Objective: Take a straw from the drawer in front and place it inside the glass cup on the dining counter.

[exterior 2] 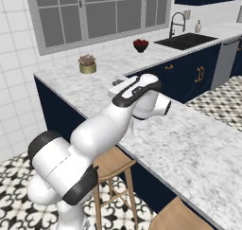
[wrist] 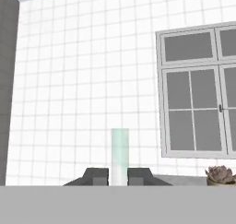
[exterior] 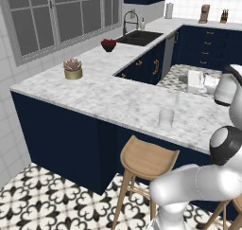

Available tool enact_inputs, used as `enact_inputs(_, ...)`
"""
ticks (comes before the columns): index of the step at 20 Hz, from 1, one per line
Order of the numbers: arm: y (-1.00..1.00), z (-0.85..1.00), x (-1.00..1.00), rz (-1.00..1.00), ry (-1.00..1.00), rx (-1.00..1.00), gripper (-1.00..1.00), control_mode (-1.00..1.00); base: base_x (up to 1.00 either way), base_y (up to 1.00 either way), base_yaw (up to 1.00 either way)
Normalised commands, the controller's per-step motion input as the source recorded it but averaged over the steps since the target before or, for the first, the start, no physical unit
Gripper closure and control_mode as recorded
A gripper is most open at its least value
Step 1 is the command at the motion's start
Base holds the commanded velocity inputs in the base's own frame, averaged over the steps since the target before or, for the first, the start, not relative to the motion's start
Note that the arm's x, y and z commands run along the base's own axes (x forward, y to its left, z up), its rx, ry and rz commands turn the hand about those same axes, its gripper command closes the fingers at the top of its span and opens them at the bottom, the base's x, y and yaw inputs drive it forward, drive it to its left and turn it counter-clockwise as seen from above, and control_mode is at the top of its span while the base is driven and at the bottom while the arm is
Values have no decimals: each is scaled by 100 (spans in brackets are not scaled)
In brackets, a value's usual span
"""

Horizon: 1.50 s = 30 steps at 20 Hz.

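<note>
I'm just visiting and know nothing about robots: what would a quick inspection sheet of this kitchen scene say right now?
Surface: long white-grey veined marble dining counter over a navy-blue base.
Job's things: pale green translucent straw, upright between the fingertips; small clear glass cup standing near the counter's front edge.
Clutter: gold pot with a succulent; dark bowl of red fruit.
Hand: hand shut on the straw.
Cables: nothing seen.
Surroundings: grey-framed window, white tiled wall, black sink, wooden stool, patterned floor.

The straw (wrist: pixel 119 156) is cut off below by the grey band; the succulent pot (wrist: pixel 220 176) is clipped at the edge.
</note>
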Motion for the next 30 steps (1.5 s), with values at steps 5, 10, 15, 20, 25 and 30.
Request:
enact_inputs(5, 1, -34, 1, 2, -3, 0, 100, -100, 0, 0, 0)
enact_inputs(10, 1, -24, 4, 1, 0, 0, 100, -100, 0, 0, 0)
enact_inputs(15, 0, -11, 14, 0, 0, 0, 100, -100, 0, 0, 0)
enact_inputs(20, 0, -20, 1, 0, 0, 0, 100, -100, 0, 0, 0)
enact_inputs(25, 0, -28, 0, 0, 0, 0, 100, -100, 0, 0, 0)
enact_inputs(30, 0, -27, 11, 0, 0, 0, 100, -100, 0, 0, 0)
